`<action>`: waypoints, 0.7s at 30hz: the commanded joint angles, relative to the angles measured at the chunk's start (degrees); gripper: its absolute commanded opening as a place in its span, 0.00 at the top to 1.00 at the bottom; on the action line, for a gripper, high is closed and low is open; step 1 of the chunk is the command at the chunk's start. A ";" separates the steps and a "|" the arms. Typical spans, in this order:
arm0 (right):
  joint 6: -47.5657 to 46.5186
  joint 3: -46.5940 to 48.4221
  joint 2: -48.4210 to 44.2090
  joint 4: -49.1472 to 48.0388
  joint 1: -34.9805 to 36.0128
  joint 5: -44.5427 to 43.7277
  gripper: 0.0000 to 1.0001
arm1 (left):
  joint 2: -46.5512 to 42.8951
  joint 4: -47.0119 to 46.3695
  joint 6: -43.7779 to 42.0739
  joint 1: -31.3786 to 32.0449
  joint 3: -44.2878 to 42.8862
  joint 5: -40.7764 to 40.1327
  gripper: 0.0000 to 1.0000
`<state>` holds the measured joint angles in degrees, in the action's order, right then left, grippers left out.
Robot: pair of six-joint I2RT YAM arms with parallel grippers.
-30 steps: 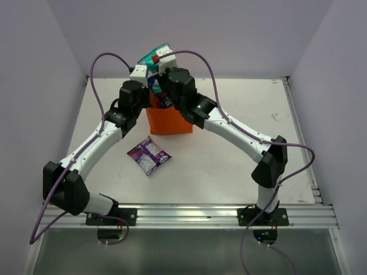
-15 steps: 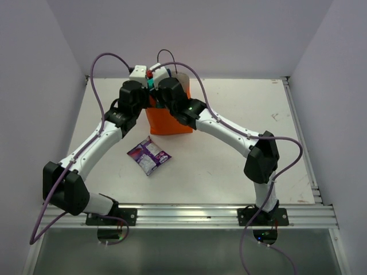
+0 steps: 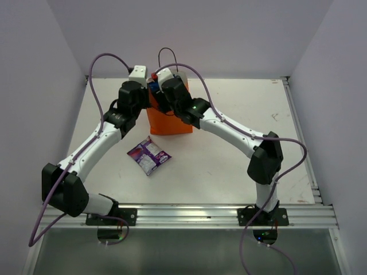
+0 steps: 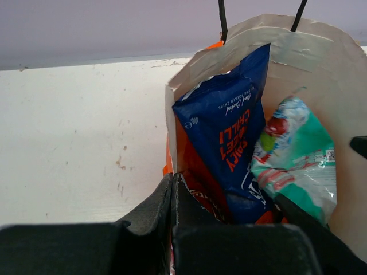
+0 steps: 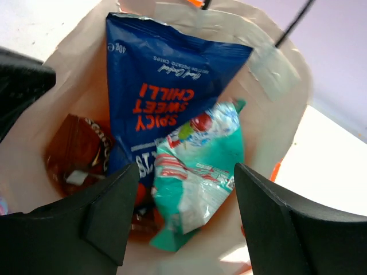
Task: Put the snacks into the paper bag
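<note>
Plainly right end effector [image 5: 186, 172] wide apart, empty, over teal pack [image 5: 198, 186]; left end effector [image 4: 173, 188] pinched on paper bag [image 4: 309, 74].

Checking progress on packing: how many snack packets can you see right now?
4: the dark blue packet, teal packet and a red packet inside the paper bag; the purple packet on the table. Others may be hidden underneath.

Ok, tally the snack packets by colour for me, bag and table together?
Dark blue packet: 1, in the paper bag
Teal packet: 1, in the bag
Red packet: 1 sure, in the bag; orange bits beneath may be another
Purple packet: 1, on the table
Total: 4 clearly seen
</note>
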<state>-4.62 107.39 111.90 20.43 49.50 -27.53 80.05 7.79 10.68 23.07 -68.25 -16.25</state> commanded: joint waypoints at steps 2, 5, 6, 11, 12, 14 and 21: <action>-1.62 -5.69 -17.21 -9.51 0.86 -1.48 0.28 | -1.39 -0.76 -1.27 0.22 0.31 -0.01 1.00; -1.45 -12.10 -25.92 -11.28 2.71 0.80 0.28 | -1.04 -0.85 -1.36 0.22 0.22 -0.01 1.00; -1.01 -14.21 -27.77 -11.55 3.84 1.94 0.28 | -0.86 -0.85 -1.27 0.22 0.22 -0.10 1.00; 4.18 -31.78 -35.33 -14.43 8.76 9.32 0.28 | -0.25 -0.76 -1.27 0.22 -0.04 -0.01 1.00; 6.36 -34.68 -35.69 -15.67 10.95 9.77 0.28 | -0.25 -0.67 -1.27 0.22 -0.04 -0.01 1.00; 9.87 -41.11 -35.00 -18.39 12.72 12.05 0.27 | -0.25 -0.50 -1.27 0.22 -0.04 -0.01 1.00; 14.64 -47.72 -25.70 -27.10 17.83 13.90 0.28 | -0.51 -0.32 -1.36 0.22 0.04 -0.36 1.00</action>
<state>6.28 59.55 85.27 -0.36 66.39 -15.22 80.03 7.79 10.66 23.29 -68.23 -16.27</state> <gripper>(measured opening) 0.721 0.005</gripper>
